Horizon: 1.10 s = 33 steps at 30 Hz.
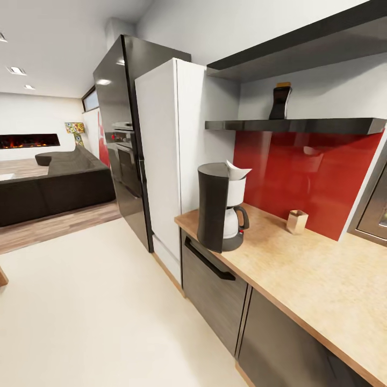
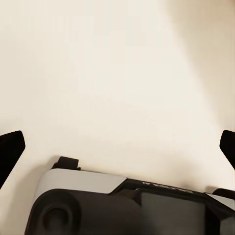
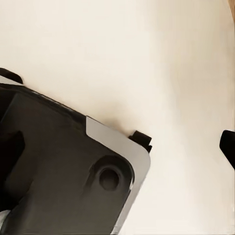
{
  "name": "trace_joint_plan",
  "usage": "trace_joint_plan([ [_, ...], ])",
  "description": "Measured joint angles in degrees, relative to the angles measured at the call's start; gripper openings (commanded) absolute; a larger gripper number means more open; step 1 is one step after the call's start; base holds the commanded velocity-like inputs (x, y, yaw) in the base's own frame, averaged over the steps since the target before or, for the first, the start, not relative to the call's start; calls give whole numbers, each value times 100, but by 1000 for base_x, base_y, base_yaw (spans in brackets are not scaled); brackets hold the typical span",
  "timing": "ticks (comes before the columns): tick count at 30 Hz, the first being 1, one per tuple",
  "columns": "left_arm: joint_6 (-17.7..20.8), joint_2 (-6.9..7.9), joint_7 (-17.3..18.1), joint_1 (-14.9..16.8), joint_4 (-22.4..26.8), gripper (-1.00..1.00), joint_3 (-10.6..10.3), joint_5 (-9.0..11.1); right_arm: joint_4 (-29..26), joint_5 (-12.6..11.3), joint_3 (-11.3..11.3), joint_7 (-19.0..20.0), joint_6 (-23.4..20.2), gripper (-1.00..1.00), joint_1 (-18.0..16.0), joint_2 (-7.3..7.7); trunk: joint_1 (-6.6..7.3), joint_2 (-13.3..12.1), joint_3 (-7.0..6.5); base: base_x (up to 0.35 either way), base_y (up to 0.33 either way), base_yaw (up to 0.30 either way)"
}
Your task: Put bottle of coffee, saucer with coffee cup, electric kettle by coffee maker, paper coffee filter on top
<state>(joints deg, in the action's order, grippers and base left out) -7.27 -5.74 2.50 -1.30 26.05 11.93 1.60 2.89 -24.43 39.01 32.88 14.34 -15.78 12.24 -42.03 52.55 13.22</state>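
The dark grey coffee maker (image 1: 217, 208) stands at the left end of the light wood countertop (image 1: 312, 274), its white carafe facing right. A white paper coffee filter (image 1: 238, 171) pokes up from its top. The dark bottle of coffee (image 1: 280, 101) with an amber lid stands on the glossy black kitchen shelf (image 1: 322, 126) above the red backsplash. The saucer, coffee cup and electric kettle are out of view. My left gripper (image 2: 117, 147) is open over the cream floor, fingertips (image 2: 11, 147) far apart. My right gripper (image 3: 117, 147) hangs open too, above the robot's base.
A small wooden box (image 1: 296, 221) sits on the counter by the backsplash. A white fridge (image 1: 161, 161) and a black oven tower (image 1: 119, 145) stand left of the counter. A metal-framed window (image 1: 373, 212) is at the right edge. Open cream floor (image 1: 91, 312) lies in front.
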Motion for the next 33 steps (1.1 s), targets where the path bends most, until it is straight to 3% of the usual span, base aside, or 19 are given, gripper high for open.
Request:
trace_joint_plan([
  [1, 0, 0, 1, 0, -1, 100, 0, 0, -1, -318, 5, -195, 172, 100, 79, -4, 0, 0, 0, 0, 0, 0],
  [4, 0, -1, -1, 0, -3, 100, -6, 0, -7, -793, 13, -396, 365, 100, 185, -12, 0, 0, 0, 0, 0, 0],
  [7, 0, -1, -2, 0, -2, 100, -2, 0, -10, -991, 26, -472, 437, 100, 233, -18, 0, 0, 0, 0, 0, -55],
  [15, 8, 0, -4, -1, 3, 100, 8, 6, -9, -1111, 45, -513, 470, 100, 285, -42, 0, 0, 0, 0, 19, -176],
  [22, 10, -1, -4, 0, -4, 100, 7, 0, -12, -1124, 51, -521, 456, 100, 445, -45, 0, 0, 0, 0, 188, -49],
  [33, 9, -1, -4, 0, -4, 100, 3, 0, -12, -1126, 50, -517, 457, 100, 478, -43, 0, 0, 0, 0, 22, -124],
])
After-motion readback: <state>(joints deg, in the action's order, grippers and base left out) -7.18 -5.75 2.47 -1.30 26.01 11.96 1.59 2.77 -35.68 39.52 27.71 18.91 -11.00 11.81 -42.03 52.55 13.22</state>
